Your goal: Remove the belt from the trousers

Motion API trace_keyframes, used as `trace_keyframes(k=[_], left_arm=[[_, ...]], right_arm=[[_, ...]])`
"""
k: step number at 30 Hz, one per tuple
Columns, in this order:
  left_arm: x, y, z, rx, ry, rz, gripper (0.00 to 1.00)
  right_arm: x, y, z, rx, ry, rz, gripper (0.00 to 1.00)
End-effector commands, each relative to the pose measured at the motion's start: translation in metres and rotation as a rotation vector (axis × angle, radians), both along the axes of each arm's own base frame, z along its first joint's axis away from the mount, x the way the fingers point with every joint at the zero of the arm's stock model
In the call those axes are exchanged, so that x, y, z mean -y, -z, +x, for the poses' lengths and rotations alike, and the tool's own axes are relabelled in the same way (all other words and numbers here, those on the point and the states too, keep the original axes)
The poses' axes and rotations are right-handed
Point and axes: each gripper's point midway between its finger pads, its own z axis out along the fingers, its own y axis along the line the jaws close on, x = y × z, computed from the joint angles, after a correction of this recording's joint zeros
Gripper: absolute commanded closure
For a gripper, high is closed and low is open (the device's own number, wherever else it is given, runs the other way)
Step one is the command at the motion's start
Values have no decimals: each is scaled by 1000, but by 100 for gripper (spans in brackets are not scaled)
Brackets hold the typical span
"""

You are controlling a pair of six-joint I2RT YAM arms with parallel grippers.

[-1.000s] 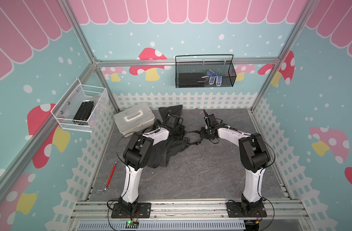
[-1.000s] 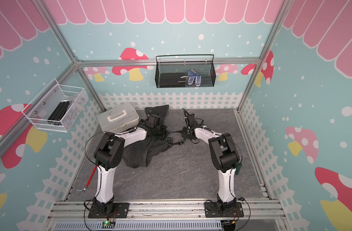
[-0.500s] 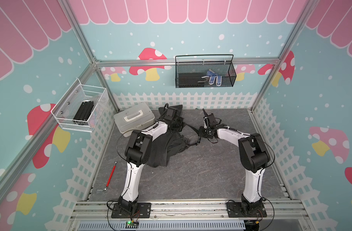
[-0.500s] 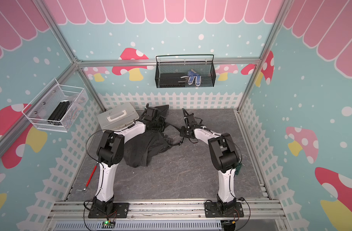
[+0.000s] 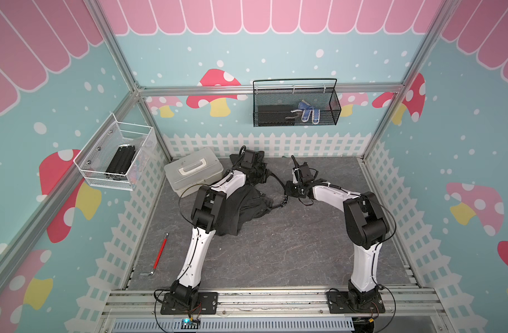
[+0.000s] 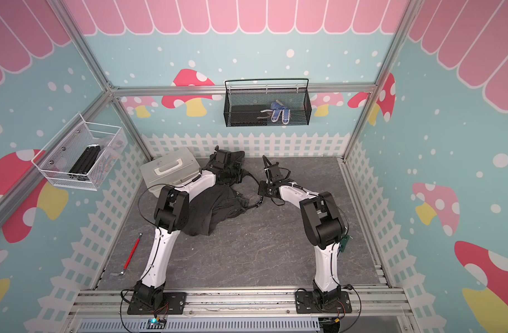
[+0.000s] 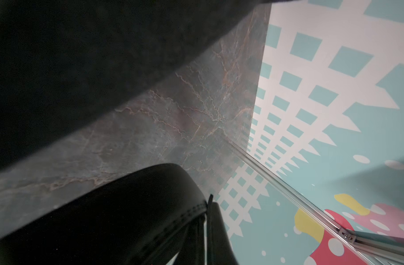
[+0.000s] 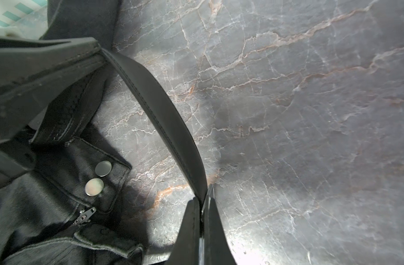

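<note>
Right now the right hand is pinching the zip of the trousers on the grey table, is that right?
Not quite: the right hand is shut on the belt, not the zip. The right wrist view shows the strap pinched between its fingers; the trousers are on the grey table.

- The front half of the worktop [image 5: 275, 259] lay bare between the left arm [image 5: 199, 253] and the right arm [image 5: 365, 265], open up to the front edge.
- The trousers [image 5: 241, 210] were heaped left of centre, from mid-worktop to the back edge, blocking that way.
- The belt [image 8: 164, 114] hung across the gap from the heap to the right arm's tip, barring a straight pass there.
- A grey case [image 5: 193, 173] filled the back left corner, just beside the heap.
- A red-handled key [image 5: 159, 253] lay by the left edge.
- The back right corner was open.
</note>
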Motion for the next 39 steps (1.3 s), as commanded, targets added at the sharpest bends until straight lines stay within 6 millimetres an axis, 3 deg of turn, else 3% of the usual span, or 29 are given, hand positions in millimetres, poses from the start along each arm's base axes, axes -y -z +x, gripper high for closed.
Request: trace_keyframes(k=[1,6,9,13,24,28,29,30,31,32,35,37,39], left_arm=[[-85,-15,54,137,-287,55,100],[-96,1,44,111,-303,76,100],[-98,6,42,106,-306,76,100],[-96,10,41,101,-295,74,100],[-98,18,32,90,-294,75,100],[-97,17,29,93,-293,70,100],[-95,15,30,100,-284,63,98],[-91,10,31,119,-263,50,85],[-83,0,36,167,-226,27,58],[-72,-15,40,225,-155,2,44],[-46,-50,27,310,73,46,36],[-31,-67,5,353,228,114,35],[-26,-70,-24,349,351,197,35]], right_arm=[[28,48,-54,-255,-2,-116,100],[21,55,-55,-288,-24,-95,100],[15,52,-56,-290,-51,-66,85],[11,46,-59,-284,-73,-52,72],[2,24,-59,-250,-95,-35,71],[-2,25,-58,-252,-102,-27,71],[-3,26,-58,-254,-105,-28,71],[-4,23,-57,-246,-112,-29,70],[-4,20,-55,-234,-116,-35,70],[-4,14,-52,-213,-125,-42,70],[-5,-12,-43,-123,-172,-68,68],[-8,-26,-39,-67,-230,-80,66],[-14,-37,-38,-12,-301,-79,64]])
